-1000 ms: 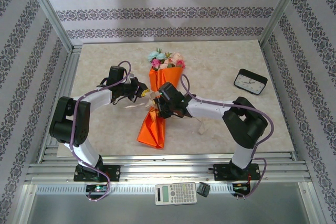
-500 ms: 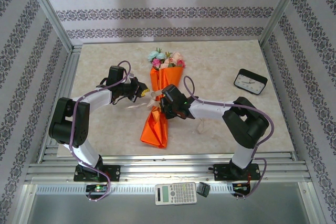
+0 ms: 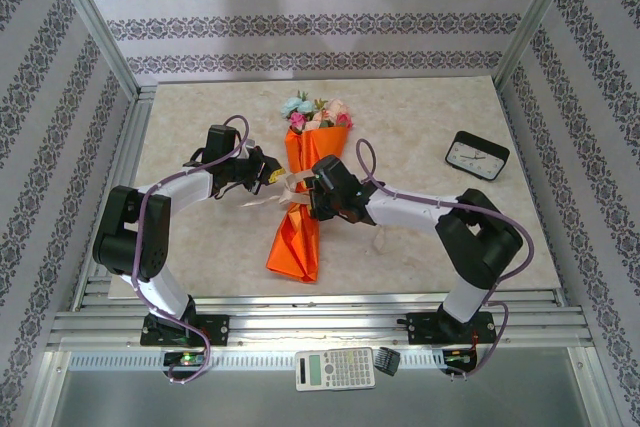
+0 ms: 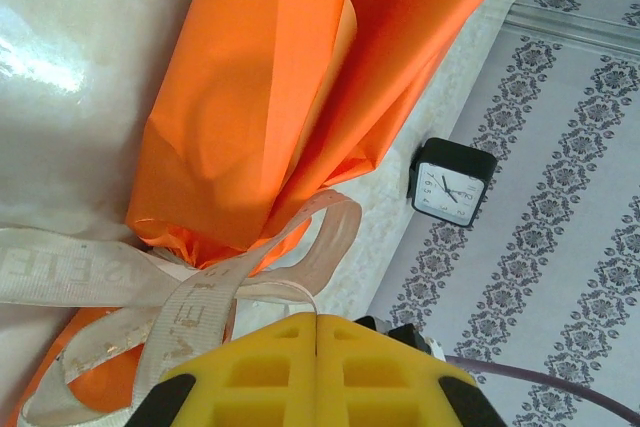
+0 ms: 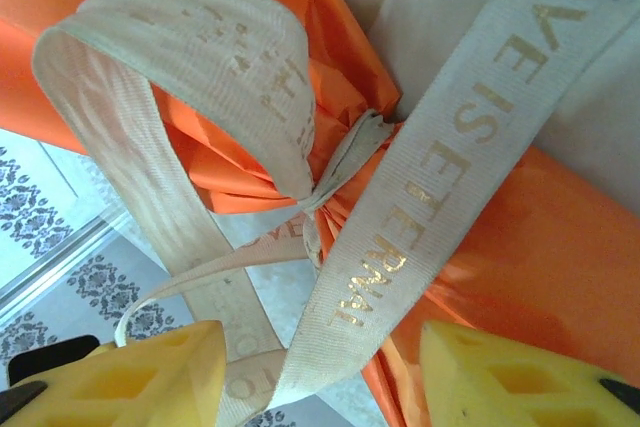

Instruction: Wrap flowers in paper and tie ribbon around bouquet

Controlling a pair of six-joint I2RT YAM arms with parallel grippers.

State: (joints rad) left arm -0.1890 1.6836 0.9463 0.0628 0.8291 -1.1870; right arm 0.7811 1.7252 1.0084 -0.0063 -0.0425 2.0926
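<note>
The bouquet (image 3: 300, 217) lies mid-table, an orange paper (image 4: 250, 97) cone with the flowers (image 3: 315, 113) at its far, wide end. The beige ribbon (image 5: 440, 157) is knotted round the cone's pinched waist, with a loop (image 5: 200, 57) and loose tails. My left gripper (image 3: 272, 178) sits just left of the waist; its yellow fingers (image 4: 260, 367) meet and pinch a ribbon loop (image 4: 300, 267), so my left gripper (image 4: 316, 319) is shut on it. My right gripper (image 3: 316, 197) hovers over the knot (image 5: 335, 172). It (image 5: 322, 352) stands open, a ribbon tail lying between its fingers (image 5: 150, 377).
A black clock (image 3: 477, 155) stands at the right of the marble table (image 3: 200, 247), also seen as the clock (image 4: 450, 182) beyond the cone. A calculator (image 3: 334, 368) and a small black item (image 3: 388, 359) lie on the front rail. Patterned walls enclose the table.
My right gripper has shifted slightly up and right along the cone's waist, its elbow swinging right. The cone's narrow end has nudged a little right. The left gripper has held still.
</note>
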